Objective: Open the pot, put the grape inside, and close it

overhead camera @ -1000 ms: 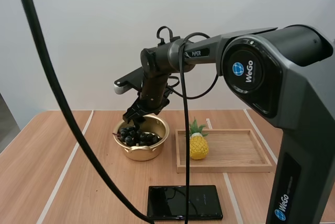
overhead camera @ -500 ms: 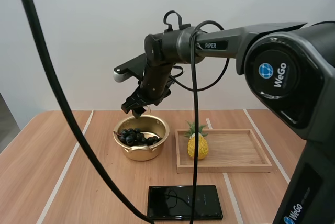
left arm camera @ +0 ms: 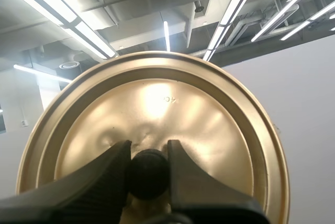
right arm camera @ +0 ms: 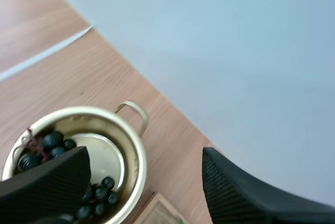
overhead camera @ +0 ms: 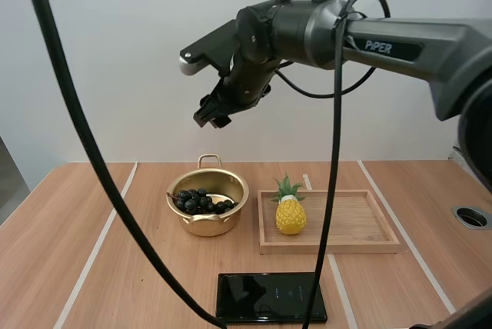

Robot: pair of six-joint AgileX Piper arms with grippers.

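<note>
My left pincer [left arm camera: 149, 153] is clenching on the black round knob [left arm camera: 149, 174] of a round golden metal lid [left arm camera: 157, 109]. Its two fingers [left arm camera: 104, 177] are pressing the knob from both sides, and the lid is turning its upper face to the wrist camera.

On the wooden tabletop [overhead camera: 54, 237], a flat black glossy slab [overhead camera: 270, 297] is lying just beside the near edge, about at its middle. Behind it, a light wooden rectangular tray [overhead camera: 346, 221] is lying more toward the right edge. A yellow toy pineapple [overhead camera: 290, 214] with green leaves is standing upright in the left end of this tray.

Near the tray's left end, with a small gap, a golden metal pot [overhead camera: 206, 225] with loop handles is standing around the middle of the tabletop. The pot is standing uncovered. A bunch of dark grapes [overhead camera: 201, 201] is lying inside it, and a part of the pot's bottom is showing bare beside the grapes.

Farther back and high over the pot, my right pincer [overhead camera: 213, 112] is hanging in the air, well apart from the pot. It is released: its fingers [right arm camera: 47, 182] are standing wide apart and are holding nothing.
</note>
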